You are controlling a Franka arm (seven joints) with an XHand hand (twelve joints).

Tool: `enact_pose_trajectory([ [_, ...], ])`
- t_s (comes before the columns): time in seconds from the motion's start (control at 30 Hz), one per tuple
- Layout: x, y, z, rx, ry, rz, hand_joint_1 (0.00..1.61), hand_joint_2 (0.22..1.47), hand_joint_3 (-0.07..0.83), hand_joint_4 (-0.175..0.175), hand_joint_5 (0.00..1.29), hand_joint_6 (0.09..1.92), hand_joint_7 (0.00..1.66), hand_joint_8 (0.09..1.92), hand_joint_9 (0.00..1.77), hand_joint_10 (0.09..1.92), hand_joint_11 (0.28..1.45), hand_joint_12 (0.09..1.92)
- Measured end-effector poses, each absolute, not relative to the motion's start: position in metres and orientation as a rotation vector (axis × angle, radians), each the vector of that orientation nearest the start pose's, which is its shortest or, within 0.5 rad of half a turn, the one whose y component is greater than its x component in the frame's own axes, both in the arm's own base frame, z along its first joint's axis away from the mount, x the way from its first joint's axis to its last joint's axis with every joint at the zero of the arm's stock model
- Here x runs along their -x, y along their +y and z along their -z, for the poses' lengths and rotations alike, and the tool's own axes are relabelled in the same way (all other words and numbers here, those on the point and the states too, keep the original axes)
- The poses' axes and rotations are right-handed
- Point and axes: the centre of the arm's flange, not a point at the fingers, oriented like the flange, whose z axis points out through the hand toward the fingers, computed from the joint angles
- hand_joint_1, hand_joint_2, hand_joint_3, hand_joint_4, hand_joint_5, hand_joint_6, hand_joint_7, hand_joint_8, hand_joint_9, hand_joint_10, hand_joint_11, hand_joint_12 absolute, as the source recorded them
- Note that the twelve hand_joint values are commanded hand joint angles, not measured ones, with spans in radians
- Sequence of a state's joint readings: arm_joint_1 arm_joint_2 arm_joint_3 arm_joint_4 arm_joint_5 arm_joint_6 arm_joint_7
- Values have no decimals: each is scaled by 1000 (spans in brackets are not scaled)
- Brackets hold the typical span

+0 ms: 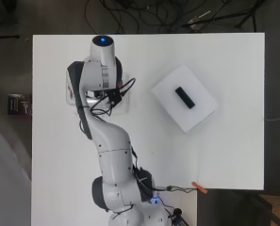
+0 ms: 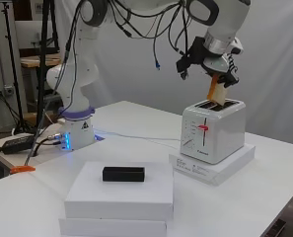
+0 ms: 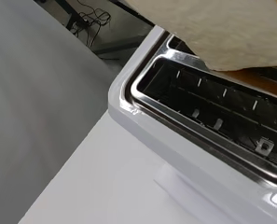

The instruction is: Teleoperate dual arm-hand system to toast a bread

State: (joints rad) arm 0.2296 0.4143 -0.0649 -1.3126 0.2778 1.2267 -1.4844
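Note:
In the side view the hand point(image 2: 219, 63) is shut on a slice of bread point(image 2: 214, 92) and holds it tilted over the white toaster point(image 2: 211, 132). The slice's lower end reaches the toaster's top at one of the slots. The toaster's red lever point(image 2: 203, 128) sits partway up its front. The wrist view shows the pale bread point(image 3: 222, 32) lying over one slot, while the other slot point(image 3: 212, 116) beside it is empty, and the toaster's white rim point(image 3: 142, 123) runs along it. In the overhead view the arm hides the hand and most of the toaster point(image 1: 70, 94).
The toaster stands on a flat white box point(image 2: 220, 170). A black block point(image 2: 124, 174) lies on stacked white boxes point(image 2: 119, 202), seen from above as the block point(image 1: 185, 97) on its box point(image 1: 201, 113). An orange clip point(image 1: 200, 188) and cables lie by the arm's base.

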Motion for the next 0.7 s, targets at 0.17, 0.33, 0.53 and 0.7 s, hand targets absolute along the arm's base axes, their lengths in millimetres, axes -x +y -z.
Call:
enact_pose_trajectory([
  [0.17, -608, 151, -474, 1770, -1923, -288, 1168, 1301, 0, -175, 590, 1285, 751, 1623, 855, 1558, 603, 1449],
  [0.33, -605, 146, -470, 1833, -1907, -183, 1174, 1284, 0, -165, 609, 1300, 780, 1553, 857, 1357, 581, 1161],
  [0.53, -584, 150, -461, 1944, -1884, -59, 1166, 1275, 0, -127, 607, 1339, 803, 1476, 870, 1099, 605, 816],
  [0.7, -583, 157, -464, 1975, -1895, -28, 1324, 1240, 1, -172, 560, 1447, 720, 1286, 862, 1374, 695, 215],
])
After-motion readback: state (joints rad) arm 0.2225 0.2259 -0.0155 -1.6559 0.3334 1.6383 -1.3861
